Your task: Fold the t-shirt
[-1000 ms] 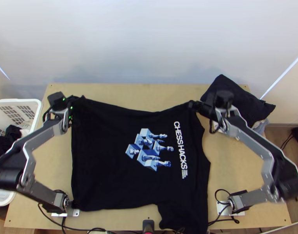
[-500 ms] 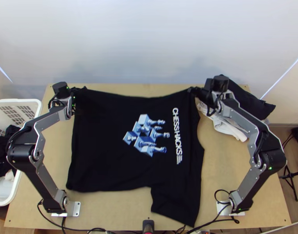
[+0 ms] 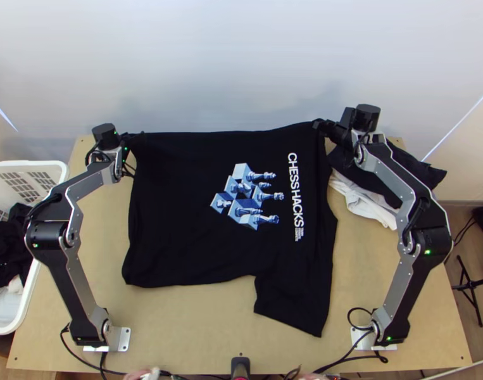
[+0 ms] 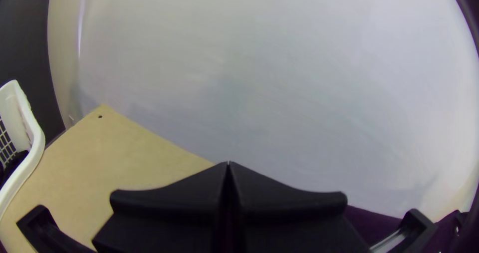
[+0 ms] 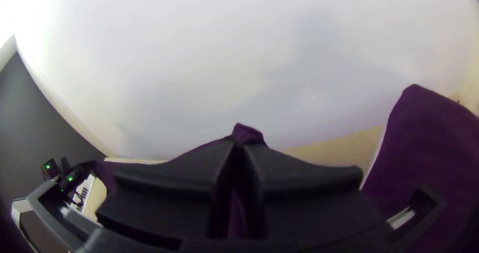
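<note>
T-shirt [image 3: 197,228], one, black, blue-and-white print: centre of the frame, over the table [image 3: 197,335]; we find it opened broad, its lettering running down the right side, one sleeve [image 3: 292,310] pointing to the lower right

Left gripper [image 3: 140,135], upper left of the frame: jaws together, clamped on the shirt's upper left corner; we take this as the anchor for the hem end

Right gripper [image 3: 318,124], upper right of centre: jaws closed on the shirt's upper right corner, a tuft of cloth [image 5: 247,134] standing up at the tips in the right wrist view; we read a firm pinch, meant to keep the shoulder end from slipping

Upper edge of the shirt, between the two: drawn nearly straight; the wide spacing, we judge, serves to pull out creases and keep the sides square before any fold

Lower part: slack towards the bottom of the frame, its outline stepped at the sleeve; we would lay the cloth flat first, then tuck that sleeve in; lowering one corner ahead of the other could skew it

Dark cloth [image 3: 425,171] on white cloth [image 3: 368,201], right of the frame: set aside, we suppose, to free the working area

Basket [image 3: 26,164], left edge, holding dark garments [image 3: 7,240]: presumably our supply, kept beside the work
</note>
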